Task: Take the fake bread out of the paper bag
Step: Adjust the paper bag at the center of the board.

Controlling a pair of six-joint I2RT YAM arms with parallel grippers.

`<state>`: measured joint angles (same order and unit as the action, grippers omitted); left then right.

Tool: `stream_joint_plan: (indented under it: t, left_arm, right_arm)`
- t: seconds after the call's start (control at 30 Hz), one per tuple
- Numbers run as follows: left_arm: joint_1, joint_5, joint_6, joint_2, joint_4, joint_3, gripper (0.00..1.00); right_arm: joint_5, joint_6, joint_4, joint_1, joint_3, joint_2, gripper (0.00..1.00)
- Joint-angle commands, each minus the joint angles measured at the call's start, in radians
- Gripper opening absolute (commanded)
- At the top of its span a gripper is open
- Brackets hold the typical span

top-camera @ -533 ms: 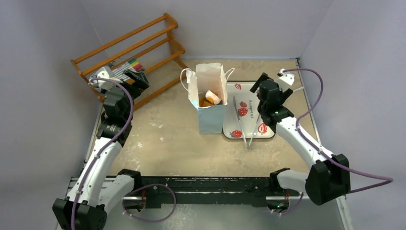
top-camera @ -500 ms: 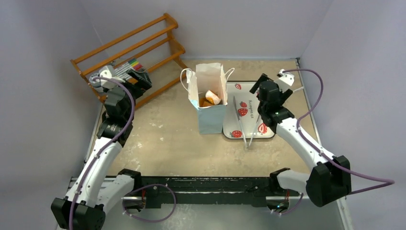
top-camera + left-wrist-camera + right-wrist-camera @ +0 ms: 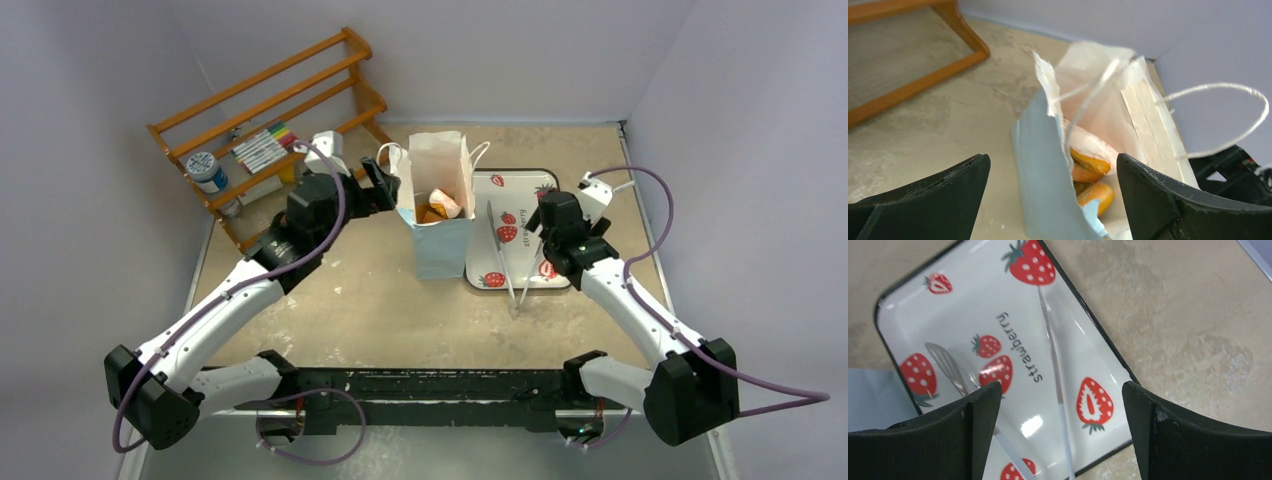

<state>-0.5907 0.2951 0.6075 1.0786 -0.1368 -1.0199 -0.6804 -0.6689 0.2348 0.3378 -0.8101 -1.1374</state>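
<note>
Gaping wide, left gripper (image 3: 1050, 162) just beside paper bag (image 3: 1040, 205), fake bread (image 3: 1090, 164) inside

Left claw (image 3: 387, 184) gapes beside the paper bag (image 3: 443, 250) holding fake bread (image 3: 437, 210)

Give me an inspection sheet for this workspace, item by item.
Surface: beige table, scuffed, with pale patches.
Job's things: light blue paper bag upright at centre, mouth open; fake bread inside, none out yet.
Clutter: strawberry-print tray right of the bag, cutlery lying across it; wooden rack at rear left holding markers and a blue-lidded jar.
End effectors: left end effector open, empty, beside the bag's left side near its mouth; right end effector open, empty, over the tray.
Cables: purple cable looped along each arm.
Surroundings: plain lavender walls.
</note>
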Motion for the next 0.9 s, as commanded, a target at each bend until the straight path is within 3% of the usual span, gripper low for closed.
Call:
stream_joint_plan:
  t: [0.0, 0.23, 0.87]
  left_arm:
    - [-0.099, 0.039, -0.019, 0.024, 0.010, -0.068, 0.98]
    - [-0.214, 0.118, -0.016, 0.064, 0.006, -0.089, 0.98]
    - [-0.227, 0.359, -0.041, 0.252, 0.014, -0.109, 0.96]
  right_arm:
    - [0.017, -0.049, 0.096, 0.001, 0.034, 0.034, 0.91]
    - [0.012, -0.050, 0.140, 0.001, 0.039, 0.031, 0.92]
    - [0.119, 0.050, 0.072, 0.003, 0.024, -0.047, 0.91]
